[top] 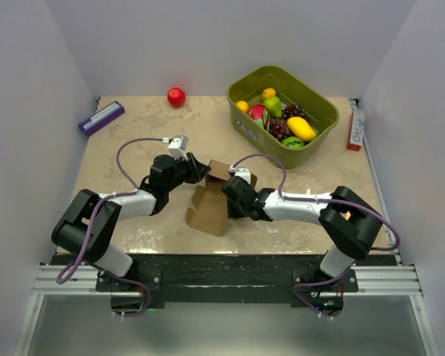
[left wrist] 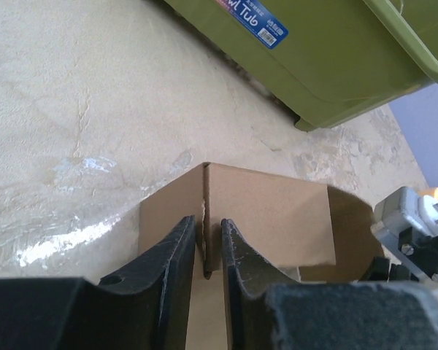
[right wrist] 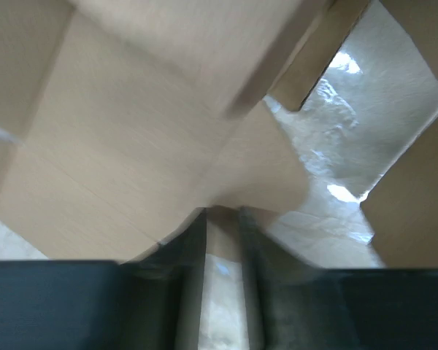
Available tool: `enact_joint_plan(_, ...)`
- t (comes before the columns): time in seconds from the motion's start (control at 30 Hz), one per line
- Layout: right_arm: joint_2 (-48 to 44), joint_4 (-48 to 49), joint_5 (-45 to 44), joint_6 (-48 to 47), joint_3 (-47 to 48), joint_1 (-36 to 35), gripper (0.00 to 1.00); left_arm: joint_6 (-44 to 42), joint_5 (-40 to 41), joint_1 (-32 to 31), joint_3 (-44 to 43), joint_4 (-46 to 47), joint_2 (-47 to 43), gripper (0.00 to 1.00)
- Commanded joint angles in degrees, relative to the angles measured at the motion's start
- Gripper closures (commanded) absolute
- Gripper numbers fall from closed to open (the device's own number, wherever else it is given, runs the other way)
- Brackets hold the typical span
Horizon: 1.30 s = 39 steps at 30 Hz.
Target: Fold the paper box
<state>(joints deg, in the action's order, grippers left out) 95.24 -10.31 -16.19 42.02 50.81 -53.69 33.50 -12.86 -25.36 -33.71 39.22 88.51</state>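
The paper box (top: 211, 208), half folded, sits in the middle of the desk (top: 133, 133) between both arms, with room to its left. The left jaws pinch an upright flap's edge. The right jaws meet blurred cardboard, and I cannot tell their grip. A green bin (top: 246, 122) stands near behind-right, and pale walls close in the sides.
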Motion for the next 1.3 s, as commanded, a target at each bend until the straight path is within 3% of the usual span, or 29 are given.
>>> enact_joint_plan(0.0, -6.4, -5.9, -2.9, -2.0, 3.9, -0.3, 0.56, 1.3, 1.4, -0.4, 3.2, 1.8, -3.7, 0.75)
enact_joint_plan(0.07, -8.0, -7.9, -3.7, -2.6, 5.3, -0.3, 0.41, 1.6, 2.4, -1.0, 4.0, 2.3, -5.0, 0.75)
enact_joint_plan(0.17, -10.3, -12.1, -5.7, -3.1, 7.6, -0.2, 0.34, 1.0, 3.5, -1.5, 3.8, 1.5, -6.9, 0.68)
enact_joint_plan(0.27, -12.4, -16.2, -9.4, -3.9, 9.6, 0.1, 0.3, -0.8, 5.5, -2.0, 3.0, -1.3, -9.2, 0.5)
enact_joint_plan(0.3, -12.8, -17.0, -10.5, -4.1, 9.7, 0.5, 0.25, -1.2, 6.1, -2.2, 2.9, -2.6, -9.8, 0.41)
enact_joint_plan(0.47, -15.5, -17.1, -10.4, -6.2, 7.6, 4.1, 0.18, -5.0, 12.6, -3.8, 2.5, -6.3, -14.9, 0.29)
enact_joint_plan(0.67, -16.6, -14.4, -9.1, -6.9, 3.6, 8.2, 0.25, -11.6, 24.4, -12.2, 3.0, -11.1, -20.8, 0.3)
enact_joint_plan(0.93, -13.4, -10.2, -9.1, -6.8, 1.4, 8.8, 0.39, -9.7, 18.9, -19.5, 12.1, -6.4, -19.9, 0.48)
enact_joint_plan(1.07, -11.0, -9.8, -10.7, -6.9, 2.4, 8.9, 0.51, -9.0, 18.3, -24.2, 14.0, -1.7, -15.0, 0.53)
enact_joint_plan(1.27, -10.2, -9.9, -10.4, -7.6, 3.6, 8.9, 0.72, -7.7, 15.5, -25.9, 15.2, 3.5, -5.6, 0.6)
